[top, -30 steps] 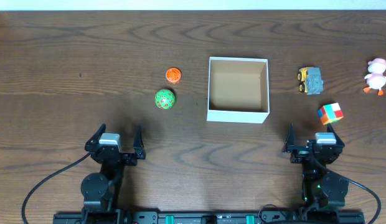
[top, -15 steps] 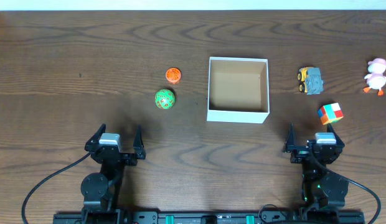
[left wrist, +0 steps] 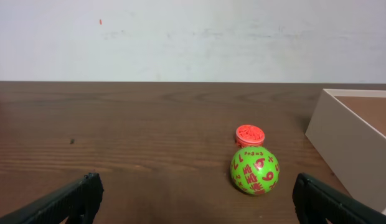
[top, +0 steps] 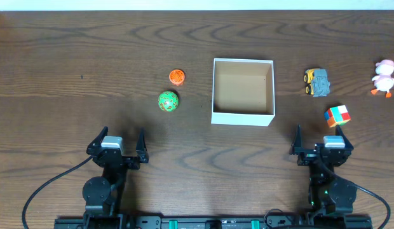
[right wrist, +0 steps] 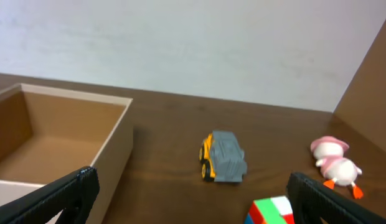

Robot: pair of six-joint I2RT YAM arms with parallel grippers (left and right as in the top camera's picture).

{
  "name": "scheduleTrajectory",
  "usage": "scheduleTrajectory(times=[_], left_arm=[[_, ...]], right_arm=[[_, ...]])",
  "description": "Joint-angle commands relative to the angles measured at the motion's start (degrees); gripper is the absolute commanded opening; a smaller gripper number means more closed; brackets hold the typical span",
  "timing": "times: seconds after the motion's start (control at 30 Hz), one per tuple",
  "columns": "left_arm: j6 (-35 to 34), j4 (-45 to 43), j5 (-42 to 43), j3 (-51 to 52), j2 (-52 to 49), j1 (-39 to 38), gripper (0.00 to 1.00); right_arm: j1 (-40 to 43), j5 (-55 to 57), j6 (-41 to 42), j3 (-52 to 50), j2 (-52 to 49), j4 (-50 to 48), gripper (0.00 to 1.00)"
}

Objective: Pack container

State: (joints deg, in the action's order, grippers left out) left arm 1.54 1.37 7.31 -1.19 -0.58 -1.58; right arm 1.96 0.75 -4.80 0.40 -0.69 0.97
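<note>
The container (top: 243,116) is a square open box with white walls and a brown inside, mid-table; it also shows in the left wrist view (left wrist: 348,149) and the right wrist view (right wrist: 112,143). It looks empty. A green ball with red numbers (top: 168,101) (left wrist: 254,171) and an orange disc (top: 176,77) (left wrist: 249,133) lie left of it. A grey and yellow toy truck (top: 318,82) (right wrist: 223,156), a colourful cube (top: 337,115) (right wrist: 273,210) and a pink duck (top: 384,77) (right wrist: 335,163) lie right of it. My left gripper (top: 117,141) (left wrist: 193,202) and right gripper (top: 319,141) (right wrist: 193,199) are open and empty near the front edge.
Dark wooden table (top: 89,57). A white wall stands behind it (left wrist: 180,37). Black cables run from both arm bases at the front.
</note>
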Motion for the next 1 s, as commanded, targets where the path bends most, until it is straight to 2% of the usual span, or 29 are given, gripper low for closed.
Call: scheduleTrajectory(times=[0.0,0.2,0.33,0.43,0.57,0.7,0.83,0.97], left_arm=[[0.37,2.01,0.83,0.96,0.35,0.33,0.98],[0.37,2.01,0.83,0.96,0.35,0.33,0.98],[0.37,2.01,0.83,0.96,0.35,0.33,0.98],[0.37,2.01,0.83,0.96,0.35,0.33,0.98],[0.37,2.01,0.83,0.96,0.35,0.33,0.98],[0.35,2.01,0.83,0.96,0.35,0.33,0.98],[0.37,2.01,0.83,0.96,0.35,0.33,0.98],[0.37,2.01,0.83,0.96,0.35,0.33,0.98]], right_arm=[[-0.52,-4.04,2.64,-0.09,0.31,0.09,0.99],[-0.52,-11.52,11.85,-0.09,-0.13,1.84,0.99],[-0.52,-17.38,11.37,0.39,-0.13,-1.29,0.99],[-0.52,-17.20,9.22,3.23,-0.46,1.07,0.99],[-0.52,-9.86,7.23,11.10,-3.76,7.06,0.99],[-0.42,-3.08,7.06,24.70,-14.21,14.99,0.99],[-0.42,-2.78,5.31,42.45,-33.07,30.45,0.99],[-0.42,-13.35,0.50,61.11,-54.23,47.34,0.99]])
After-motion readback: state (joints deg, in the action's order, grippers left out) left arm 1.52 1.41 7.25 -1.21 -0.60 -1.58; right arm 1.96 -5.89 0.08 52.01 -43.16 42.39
